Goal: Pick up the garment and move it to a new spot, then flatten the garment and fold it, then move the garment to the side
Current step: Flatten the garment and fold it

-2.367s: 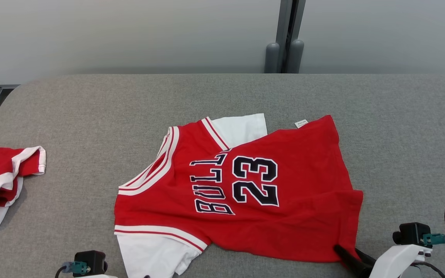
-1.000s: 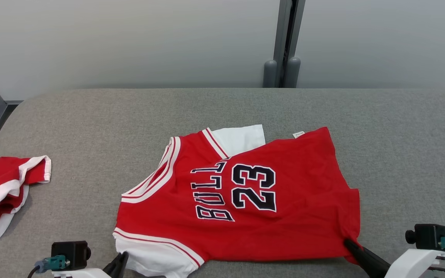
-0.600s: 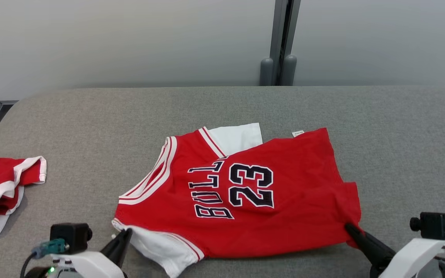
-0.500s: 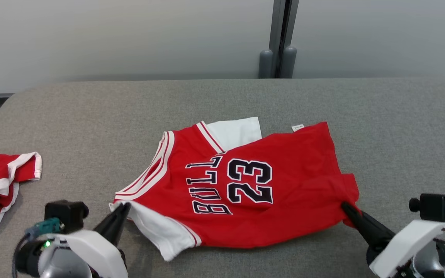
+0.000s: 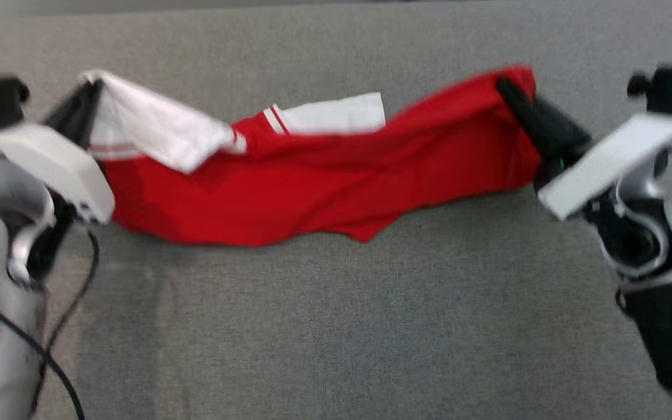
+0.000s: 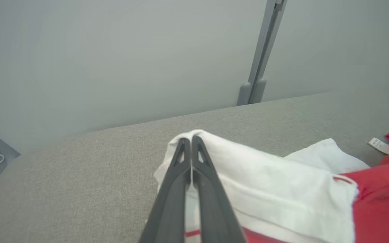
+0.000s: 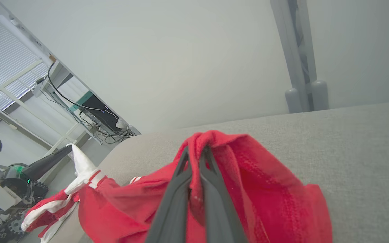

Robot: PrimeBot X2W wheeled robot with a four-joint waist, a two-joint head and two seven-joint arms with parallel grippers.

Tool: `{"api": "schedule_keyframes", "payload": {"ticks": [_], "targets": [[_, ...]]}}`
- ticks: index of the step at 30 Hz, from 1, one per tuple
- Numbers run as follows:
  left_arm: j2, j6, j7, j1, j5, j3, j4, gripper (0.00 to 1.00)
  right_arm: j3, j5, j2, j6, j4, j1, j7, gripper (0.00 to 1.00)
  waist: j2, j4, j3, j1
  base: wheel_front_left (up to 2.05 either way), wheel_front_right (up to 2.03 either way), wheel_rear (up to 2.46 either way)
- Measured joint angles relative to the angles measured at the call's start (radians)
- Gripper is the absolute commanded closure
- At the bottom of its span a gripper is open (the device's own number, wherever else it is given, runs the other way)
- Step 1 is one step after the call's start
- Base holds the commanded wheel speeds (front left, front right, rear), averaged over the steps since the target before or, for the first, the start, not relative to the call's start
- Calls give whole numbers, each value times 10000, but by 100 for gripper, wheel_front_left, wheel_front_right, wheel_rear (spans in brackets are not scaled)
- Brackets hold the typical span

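Observation:
The garment [image 5: 312, 186], a red jersey with white sleeves, hangs stretched between my two grippers above the grey table [image 5: 336, 326], its lower edge sagging toward the surface. My left gripper [image 5: 94, 87] is shut on a white sleeve [image 6: 282, 189] at the upper left of the head view; the left wrist view shows its fingertips [image 6: 191, 140] pinched together in the white cloth. My right gripper [image 5: 502, 84] is shut on the red hem corner [image 7: 265, 195], and the fabric bunches over its tips [image 7: 196, 150]. The printed front is folded out of sight.
A grey post [image 6: 258, 67] stands behind the table's far edge against a pale wall. Off the table's left end is a shelf with cables [image 7: 89, 111], and on that end lies another red and white cloth [image 7: 46, 209]. My left arm's cable [image 5: 62, 326] hangs over the near left.
Both grippers have risen and carried the garment up off the table; it lay flat before and now hangs between them. The head camera has tilted down.

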Motion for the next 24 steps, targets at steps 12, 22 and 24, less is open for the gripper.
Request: {"api": "schedule_keyframes", "payload": {"ticks": [12,22,24], "targets": [[642,-176,-1455,-6446,485,-625,3505,100,616,541,144,-4,2219,-6247,-1112,100,0,-235,2729,0,0,0,0],[897,-207,-3563,-10464,915,-836,5344,100,577,993,399,-4,3718,-10418,-2899,100,0,-314,4343,1,0,0,0],[894,-186,-4184,-11037,945,-802,5534,100,583,1032,405,-4,3871,-10996,-3413,100,0,-318,4419,1,0,0,0]]}}
